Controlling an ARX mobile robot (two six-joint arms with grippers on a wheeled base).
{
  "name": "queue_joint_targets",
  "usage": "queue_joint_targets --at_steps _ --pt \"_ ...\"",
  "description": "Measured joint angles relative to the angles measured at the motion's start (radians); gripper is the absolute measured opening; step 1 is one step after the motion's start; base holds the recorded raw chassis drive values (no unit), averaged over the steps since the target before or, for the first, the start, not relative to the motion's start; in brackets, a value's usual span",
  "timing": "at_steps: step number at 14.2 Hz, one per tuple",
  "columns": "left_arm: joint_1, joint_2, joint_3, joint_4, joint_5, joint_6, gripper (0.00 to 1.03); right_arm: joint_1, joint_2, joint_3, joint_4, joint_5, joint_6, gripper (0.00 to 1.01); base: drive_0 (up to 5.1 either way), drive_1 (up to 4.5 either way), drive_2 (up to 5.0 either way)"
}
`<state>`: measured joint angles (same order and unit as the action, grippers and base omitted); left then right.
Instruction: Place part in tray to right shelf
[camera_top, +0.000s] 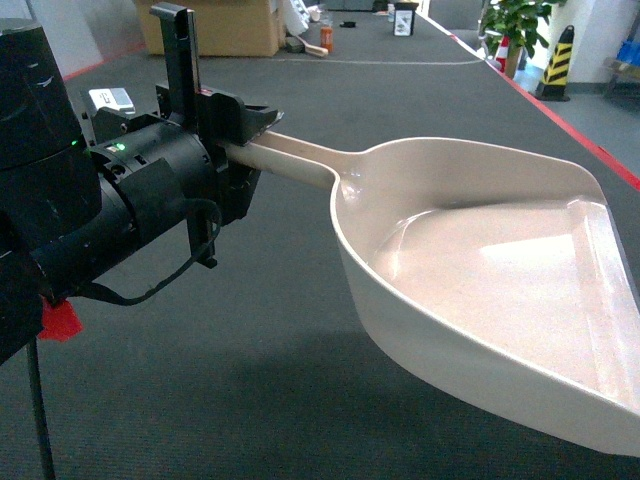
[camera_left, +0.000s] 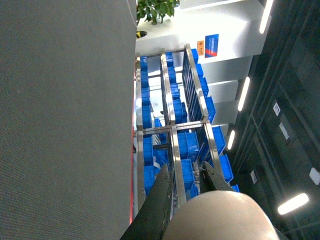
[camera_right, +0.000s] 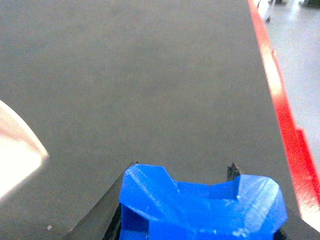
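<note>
The beige tray (camera_top: 480, 260) hangs in the air over grey carpet, and its bowl holds nothing. My left gripper (camera_top: 248, 125) is shut on the tray's long handle (camera_top: 300, 155). In the left wrist view the rounded handle end (camera_left: 220, 217) sits between the dark fingers (camera_left: 161, 192) of the left gripper (camera_left: 187, 182). Beyond them stands the right shelf (camera_left: 172, 125), a steel rack with blue crates. My right gripper (camera_right: 182, 169) is shut on the blue part (camera_right: 200, 205), above the carpet. A corner of the tray (camera_right: 15, 150) shows at its left. The right gripper is outside the head view.
A red floor line (camera_right: 280, 110) runs along the right (camera_top: 590, 140). Far back are cardboard boxes (camera_top: 210, 25), a potted plant (camera_top: 520, 25) and a yellow-black bollard (camera_top: 558, 60). Grey carpet (camera_top: 200, 380) lies under the tray.
</note>
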<state>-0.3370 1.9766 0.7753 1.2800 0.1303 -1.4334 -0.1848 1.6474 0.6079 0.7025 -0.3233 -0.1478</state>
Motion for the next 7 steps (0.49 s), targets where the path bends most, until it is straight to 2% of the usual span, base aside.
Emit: queue_joint_targets --at_steps 1,2,4,6,7 --pt "0.000 0.000 0.000 0.000 0.000 0.000 0.13 -0.006 -0.119 -0.013 -0.021 -0.017 0.019 0.46 0.0 0.00 0.0" --pt "0.000 0.000 0.000 0.000 0.000 0.000 0.13 0.026 -0.243 -0.020 -0.027 -0.034 0.057 0.46 0.0 0.00 0.0" --pt "0.000 0.000 0.000 0.000 0.000 0.000 0.13 0.201 -0.375 -0.034 0.028 -0.021 0.158 0.46 0.0 0.00 0.0" --pt "0.000 0.000 0.000 0.001 0.000 0.000 0.13 0.422 -0.254 -0.033 0.099 0.097 0.249 0.46 0.0 0.00 0.0" --pt "0.000 0.000 0.000 0.000 0.000 0.000 0.13 0.514 -0.163 -0.017 0.102 0.149 0.302 0.46 0.0 0.00 0.0"
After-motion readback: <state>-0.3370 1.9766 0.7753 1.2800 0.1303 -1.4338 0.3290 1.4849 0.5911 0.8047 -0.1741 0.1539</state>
